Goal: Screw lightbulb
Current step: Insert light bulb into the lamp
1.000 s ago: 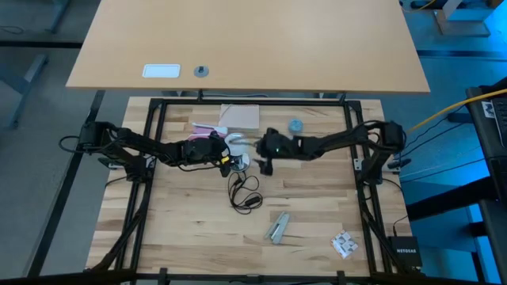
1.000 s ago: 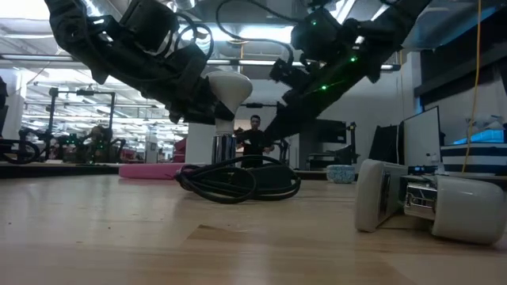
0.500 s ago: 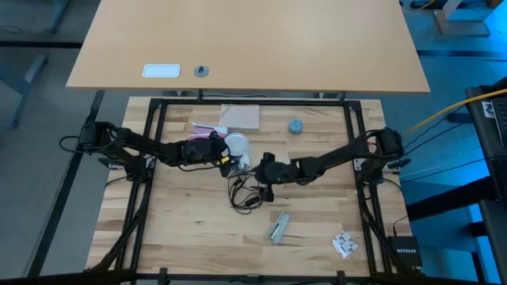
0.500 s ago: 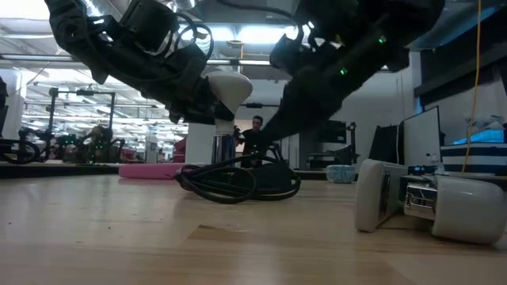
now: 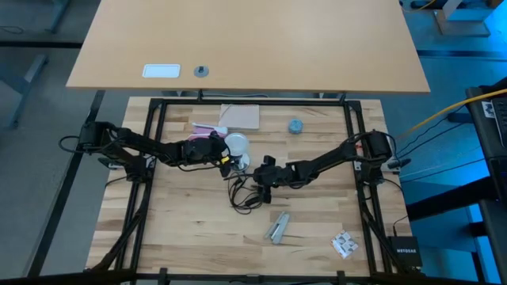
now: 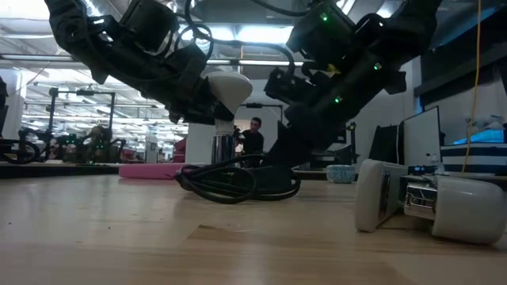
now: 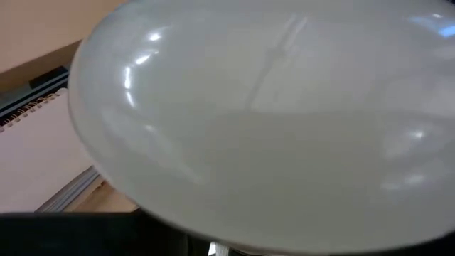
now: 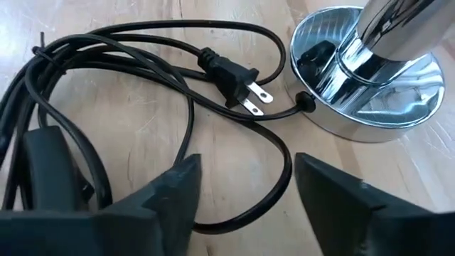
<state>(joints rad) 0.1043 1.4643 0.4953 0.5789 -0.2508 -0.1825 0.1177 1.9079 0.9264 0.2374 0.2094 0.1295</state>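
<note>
Left gripper [image 5: 224, 153] grips the lightbulb [image 5: 236, 144], upright atop the silvery socket [image 6: 224, 148] mid-table; right gripper [image 5: 255, 179] hangs with fingers spread over the coiled black cord [image 8: 142, 92], holding nothing.

Counter [image 5: 182, 237]: pale wood planks. Silvery socket [image 8: 370, 78] stands upright on a round chrome base. Its black cord [image 8: 142, 92] lies coiled beside the base, two-prong plug [image 8: 231, 75] near the base. Pink flat object [image 5: 204, 128] and tan pad [image 5: 242, 116] lie at the far side. Small blue-grey cap [image 5: 295, 126] sits apart, far right. Grey metallic piece [image 5: 277, 228] and white crumpled item [image 5: 344, 244] lie near the front edge. A person [image 6: 253, 141] stands in the room behind.
</note>
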